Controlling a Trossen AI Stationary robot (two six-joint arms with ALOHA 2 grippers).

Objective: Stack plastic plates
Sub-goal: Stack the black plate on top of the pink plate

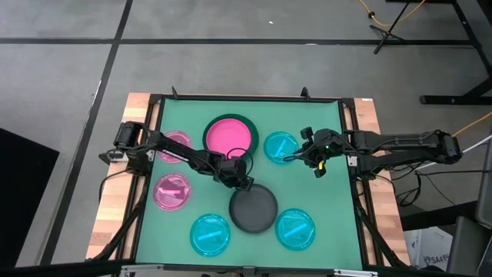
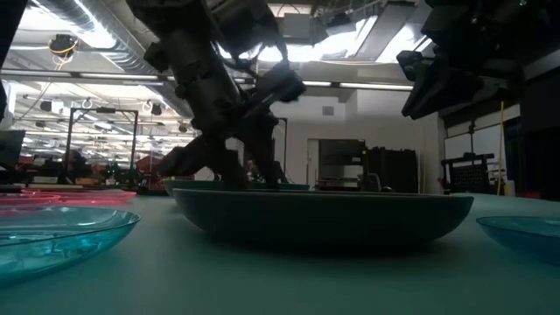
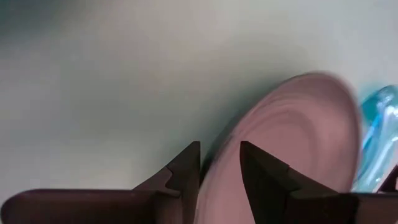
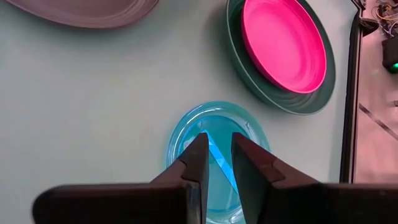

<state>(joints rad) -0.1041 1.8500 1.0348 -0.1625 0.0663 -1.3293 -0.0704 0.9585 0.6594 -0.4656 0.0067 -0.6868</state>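
The left gripper (image 1: pixel 244 181) reaches low across the table, its narrow gap straddling the dark grey plate's (image 1: pixel 254 209) rim. The right gripper (image 4: pixel 214 163), narrowly parted, hovers over a cyan plate (image 4: pixel 219 158); its wrist view shows a pink plate (image 4: pixel 283 42) nested in the green plate (image 4: pixel 239 59).

The surface (image 1: pixel 307 115) wears a smooth, matt green mat, with bare pale wood (image 1: pixel 115 185) along its left and right edges. The cyan plates (image 1: pixel 210 234) and the two pink plates (image 1: pixel 173 191) at the left are glossy, see-through plastic. The grey plate (image 1: pixel 254 209) looks matt and opaque. The fingers (image 4: pixel 193 163) are dull dark plastic.
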